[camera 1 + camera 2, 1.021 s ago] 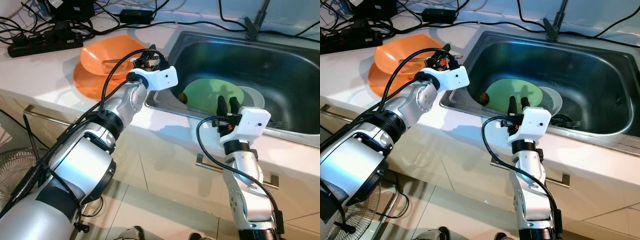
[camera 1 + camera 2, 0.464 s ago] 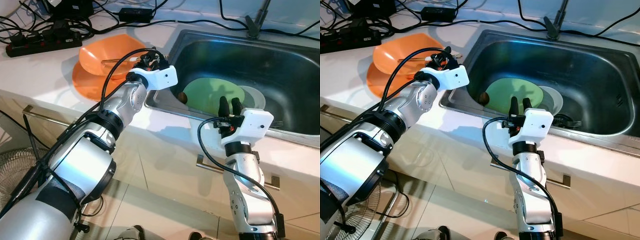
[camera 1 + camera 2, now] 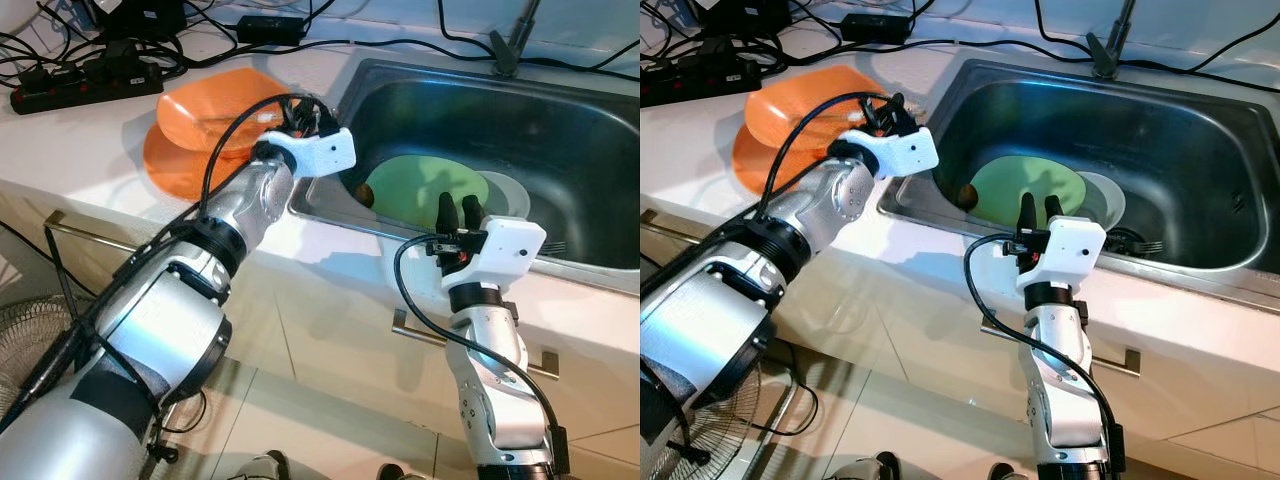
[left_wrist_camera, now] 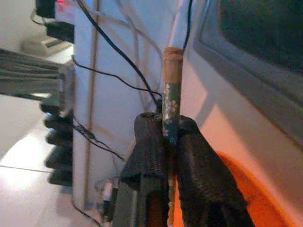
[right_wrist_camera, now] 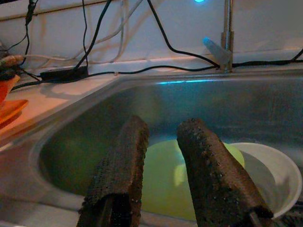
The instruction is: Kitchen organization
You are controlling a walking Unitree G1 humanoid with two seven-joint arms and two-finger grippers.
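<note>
A thin wooden chopstick with a green flowered band [image 4: 170, 111] was pinched between the black fingers of the left gripper [image 4: 168, 142], its blunt brown tip poking out past the fingertips. That gripper [image 3: 300, 112] hung over the white countertop [image 3: 90, 140] at the right edge of a shallow orange plastic bowl [image 3: 205, 105], which sat on a flat orange plate [image 3: 175, 165] just left of the stainless steel sink [image 3: 560, 130]. The right gripper [image 3: 456, 212] was poised at the sink's front rim, its two fingers [image 5: 208, 165] spread a little and holding nothing. Beyond them, in the basin, lay a round pale green plate [image 3: 410, 185] with a white bowl [image 3: 510, 195] touching its right side. Black cables and a power strip [image 3: 85, 80] trailed along the back of the counter.
</note>
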